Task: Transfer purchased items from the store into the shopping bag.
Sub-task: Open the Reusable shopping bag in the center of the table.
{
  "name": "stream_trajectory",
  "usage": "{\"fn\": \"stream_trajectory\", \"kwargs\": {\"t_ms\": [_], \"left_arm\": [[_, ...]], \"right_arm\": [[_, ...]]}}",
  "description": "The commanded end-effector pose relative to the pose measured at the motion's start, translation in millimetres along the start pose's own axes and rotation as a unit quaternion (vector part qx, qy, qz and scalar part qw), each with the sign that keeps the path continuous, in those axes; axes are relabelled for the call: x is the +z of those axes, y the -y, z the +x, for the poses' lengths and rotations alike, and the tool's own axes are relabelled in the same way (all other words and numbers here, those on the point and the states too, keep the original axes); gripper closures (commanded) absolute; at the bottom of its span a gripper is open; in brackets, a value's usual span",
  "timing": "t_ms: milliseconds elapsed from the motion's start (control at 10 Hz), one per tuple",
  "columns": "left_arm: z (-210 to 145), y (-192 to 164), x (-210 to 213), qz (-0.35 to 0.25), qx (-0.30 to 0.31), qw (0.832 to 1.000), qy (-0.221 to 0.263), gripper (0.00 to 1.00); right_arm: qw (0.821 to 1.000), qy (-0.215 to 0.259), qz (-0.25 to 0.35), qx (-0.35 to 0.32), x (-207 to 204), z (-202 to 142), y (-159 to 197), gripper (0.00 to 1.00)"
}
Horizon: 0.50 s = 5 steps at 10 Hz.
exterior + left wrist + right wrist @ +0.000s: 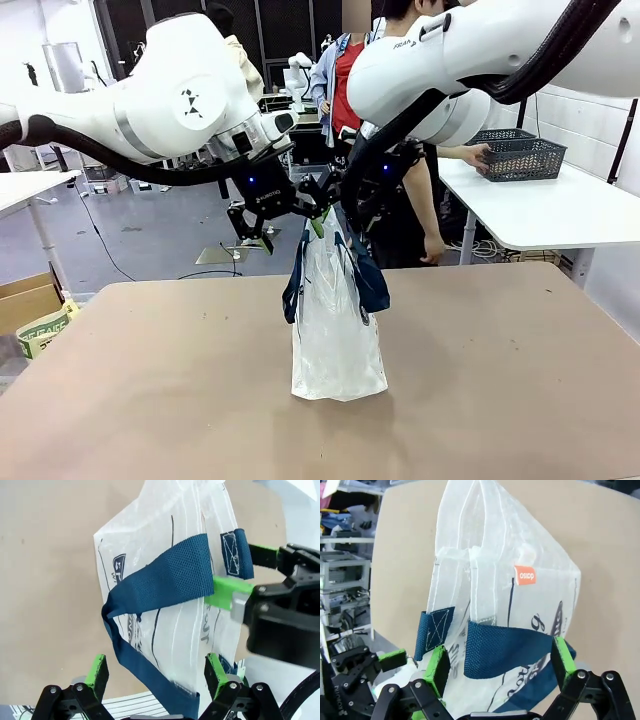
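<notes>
— Tools first: left tool (156,672), how wide?
— Spread wide. Green fingers (97,670) set either side of the bag (165,540) near its top, navy strap (170,577) draped across between them. Pinching nothing.
— Right tool (500,660)?
— Spread wide as well, straddling a navy strap and the bag wall. Pads close to the plastic; cannot tell whether touching.
— Bag?
— Standing upright mid-counter (150,380), long axis vertical, mouth up, base flat on the brown top. Straps hanging down both sides. Small orange tag (525,574) sewn on one wall.
— Arms?
— Left arm (150,100) reaching in from the left, wrist tipped down toward the bag's mouth. Right arm (450,50) coming over from the upper right, wrist angled down likewise. Tools meeting at the bag's top, near each other, one on each side of the rim.
</notes>
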<state>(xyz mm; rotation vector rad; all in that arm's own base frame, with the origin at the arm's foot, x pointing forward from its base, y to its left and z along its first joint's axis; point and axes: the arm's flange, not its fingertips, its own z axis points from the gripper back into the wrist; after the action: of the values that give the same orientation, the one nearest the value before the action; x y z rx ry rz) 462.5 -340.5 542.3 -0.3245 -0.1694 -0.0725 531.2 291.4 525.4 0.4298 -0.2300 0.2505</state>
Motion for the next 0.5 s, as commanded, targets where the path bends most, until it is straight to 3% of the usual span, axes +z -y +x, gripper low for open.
{"fn": "stream_trajectory", "kwargs": {"t_ms": [0,100,400], "left_arm": [[2.5,6.4,-4.0,-0.002,0.009,1.000,0.010,0.00],[1.5,3.0,-7.1,-0.003,0.001,1.000,0.021,0.05],[-3.2,-6.2,-13.4,0.003,-0.001,1.000,0.023,0.60]], "right_arm": [[0.999,-0.018,0.020,0.030,-12.2,-5.7,3.0,0.03],[0.999,-0.030,0.012,0.025,-16.9,-6.8,4.7,0.23],[0.999,-0.040,0.020,0.018,-23.1,-11.3,5.6,0.83]]}}
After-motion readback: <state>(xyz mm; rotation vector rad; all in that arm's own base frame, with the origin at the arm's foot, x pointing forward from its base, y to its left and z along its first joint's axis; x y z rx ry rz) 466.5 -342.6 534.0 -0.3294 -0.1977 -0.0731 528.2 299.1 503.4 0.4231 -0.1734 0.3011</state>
